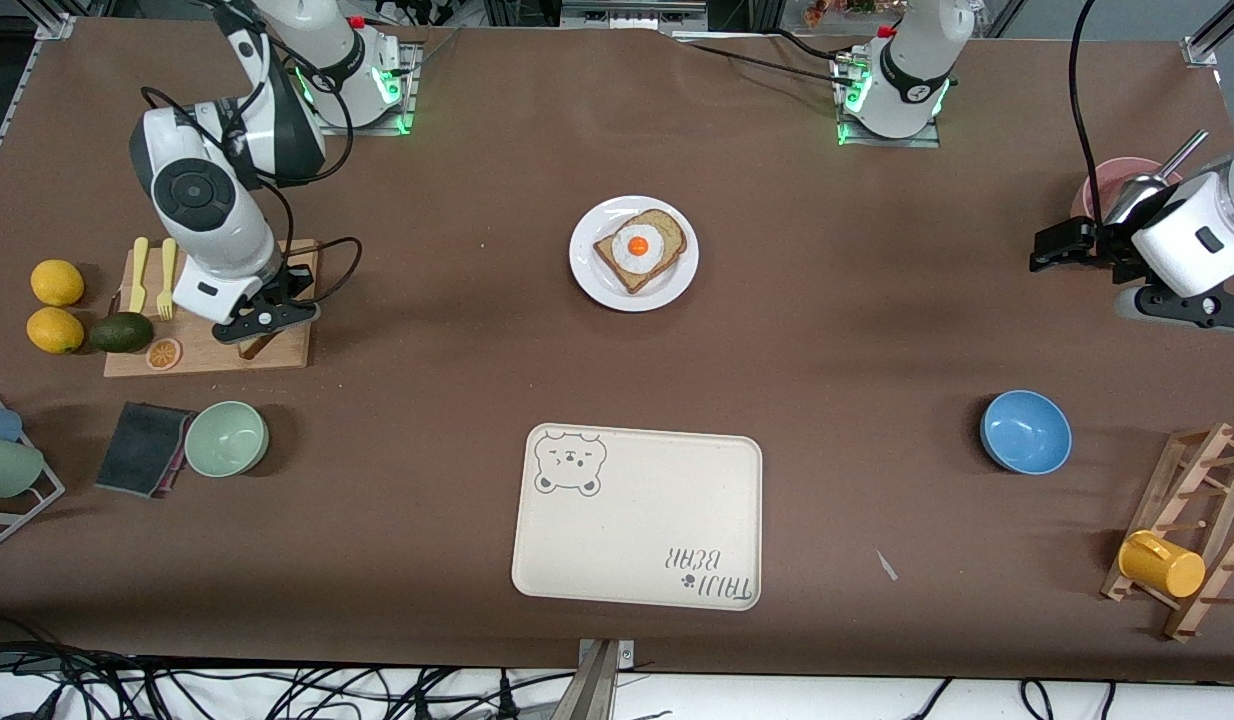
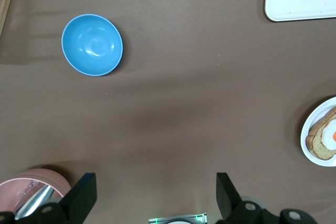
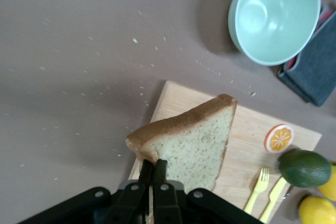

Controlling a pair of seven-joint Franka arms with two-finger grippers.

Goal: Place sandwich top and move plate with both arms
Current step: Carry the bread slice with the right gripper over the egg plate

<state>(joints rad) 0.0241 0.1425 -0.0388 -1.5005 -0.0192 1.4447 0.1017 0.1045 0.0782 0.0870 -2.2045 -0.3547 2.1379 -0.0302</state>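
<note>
Right hand (image 3: pixel 156 174) pinches sandwich top (image 3: pixel 191 140) edge-on, tilted over board (image 3: pixel 247 140).

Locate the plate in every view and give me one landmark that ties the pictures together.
Front view: the plate sits mid-table, carrying the egg toast, farther from the camera than the tray.
Left wrist view: the plate is cut off at the picture's edge, egg toast on it.
Right wrist view: not in it.
Shared landmark: the blue bowl shows in the front and left wrist views.
</note>
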